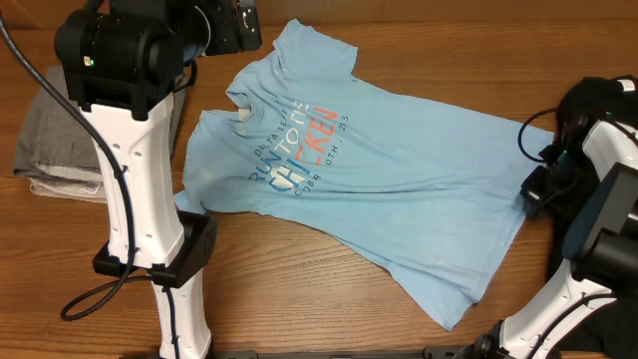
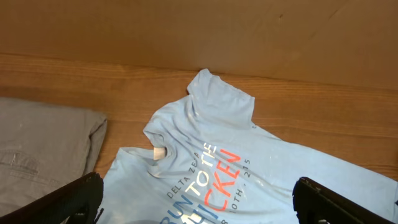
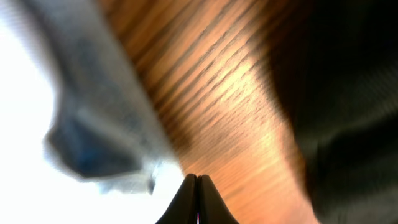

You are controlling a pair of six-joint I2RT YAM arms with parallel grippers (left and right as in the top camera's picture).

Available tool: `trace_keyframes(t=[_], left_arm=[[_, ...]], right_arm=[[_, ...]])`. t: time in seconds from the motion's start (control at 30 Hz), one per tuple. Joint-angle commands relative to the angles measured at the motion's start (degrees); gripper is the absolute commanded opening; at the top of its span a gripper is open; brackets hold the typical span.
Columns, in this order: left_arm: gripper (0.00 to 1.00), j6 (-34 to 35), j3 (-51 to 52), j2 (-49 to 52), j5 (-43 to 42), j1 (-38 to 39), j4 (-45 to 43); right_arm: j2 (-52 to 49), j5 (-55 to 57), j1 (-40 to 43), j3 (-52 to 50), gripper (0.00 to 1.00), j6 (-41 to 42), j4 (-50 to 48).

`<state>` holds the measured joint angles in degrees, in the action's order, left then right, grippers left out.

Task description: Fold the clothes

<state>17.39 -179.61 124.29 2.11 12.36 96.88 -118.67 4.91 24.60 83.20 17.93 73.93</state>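
Observation:
The clothes, a light blue T-shirt (image 1: 379,170), lie spread face up and slanted across the wooden table, collar toward the back left and hem toward the front right. White and coral lettering (image 1: 304,150) crosses the chest. In the left wrist view my left gripper (image 2: 199,182) hangs wide open above the lettering (image 2: 205,180), holding nothing, and the collar with its white label (image 2: 160,152) lies just beyond it. My right gripper (image 1: 531,189) is low at the shirt's right hem edge. Its fingers (image 3: 198,186) are pressed together over bare wood, with blurred blue cloth (image 3: 93,137) just to their left.
A folded grey garment (image 1: 50,140) lies at the left edge, also seen in the left wrist view (image 2: 43,146). The left arm's white link (image 1: 135,170) rises over the shirt's left side. Its black wrist and gripper are at the back. Dark material (image 3: 348,93) lies right of the right gripper.

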Motion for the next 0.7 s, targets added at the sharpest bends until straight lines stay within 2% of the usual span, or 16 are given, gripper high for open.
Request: trace_keyframes(t=[0.0, 0.13, 0.23, 0.47, 0.67], left_arm=[[1.00, -1.1, -0.1, 0.1, -0.7, 0.0, -0.1], [1.00, -1.1, -0.1, 0.1, -0.6, 0.0, -0.1], [1.00, -1.1, -0.1, 0.1, -0.7, 0.0, -0.1], [1.00, -1.1, -0.1, 0.1, -0.7, 0.0, -0.1], [1.00, -1.1, -0.1, 0.1, -0.7, 0.0, -0.1]], right_arm=[[2.3, -5.6, -0.2, 8.2, 0.04, -1.9, 2.7], [4.4, -9.3, -0.4, 13.1, 0.04, -1.9, 4.3], [4.8, -10.2, -0.5, 13.2, 0.04, -1.9, 2.8], [3.8, -15.6, -0.7, 6.8, 0.04, -4.5, -5.7], [3.6, -12.9, -0.5, -0.1, 0.04, -4.5, -12.1]])
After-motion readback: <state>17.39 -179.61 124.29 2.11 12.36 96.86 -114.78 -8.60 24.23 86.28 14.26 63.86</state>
